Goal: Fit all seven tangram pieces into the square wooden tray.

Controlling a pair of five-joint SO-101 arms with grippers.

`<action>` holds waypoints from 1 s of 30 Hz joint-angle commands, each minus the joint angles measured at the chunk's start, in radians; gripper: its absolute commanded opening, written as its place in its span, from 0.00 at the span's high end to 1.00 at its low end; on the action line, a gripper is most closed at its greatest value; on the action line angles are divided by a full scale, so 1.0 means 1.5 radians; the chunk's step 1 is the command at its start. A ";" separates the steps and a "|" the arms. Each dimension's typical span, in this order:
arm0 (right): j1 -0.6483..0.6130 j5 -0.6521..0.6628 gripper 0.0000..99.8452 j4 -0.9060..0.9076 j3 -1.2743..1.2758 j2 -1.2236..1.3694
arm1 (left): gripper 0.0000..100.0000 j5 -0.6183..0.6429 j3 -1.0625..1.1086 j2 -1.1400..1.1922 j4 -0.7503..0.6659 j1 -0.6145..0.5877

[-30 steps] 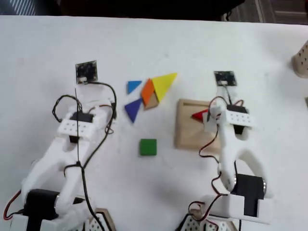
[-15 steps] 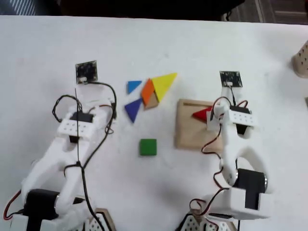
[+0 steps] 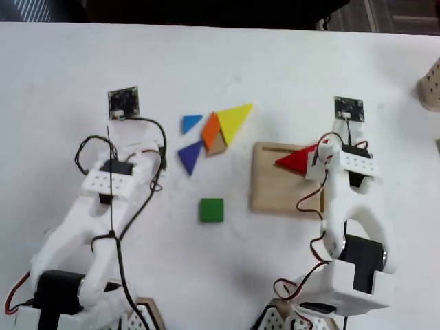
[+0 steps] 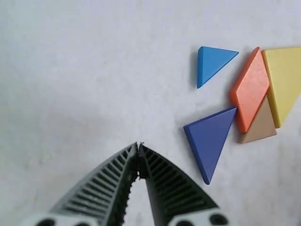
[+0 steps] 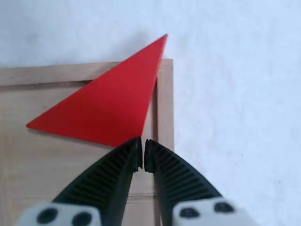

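Right end effector (image 5: 142, 143) was closed on nothing at the near corner of the red triangle (image 5: 106, 101), as far as I could judge: jaws all but together, w/ that corner tucked under the tips. The piece wasn't seated. It lay across the tray (image 5: 56, 73) at its far right corner, one tip poking out past the rim. Tilted or riding on the rim, couldn't tell which. The tray floor that showed was bare wood. So 0 of 7 pcs properly in, none in hand.

Over to the other side. Left end effector (image 4: 138, 148) was closed on nothing, tips over bare surface (image 4: 70, 70), near the dark blue triangle (image 4: 209, 141) but apart from it. In the cluster beyond, the light blue triangle (image 4: 211, 61) lay on its own. The orange parallelogram (image 4: 249, 89) touched the yellow triangle (image 4: 284, 80) & overlapped the tan triangle (image 4: 258, 129). Dark blue's tip met the orange. The green square (image 3: 211, 210) sat alone, beside the tray but apart from it.

Judgement: early days. Red needs squaring into the corner & dropping flat, then 6 more pcs to fetch.
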 commanded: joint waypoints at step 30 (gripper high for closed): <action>-0.044 -0.099 0.98 0.010 -0.098 0.049 | 0.98 -0.005 -0.004 -0.029 -0.019 -0.007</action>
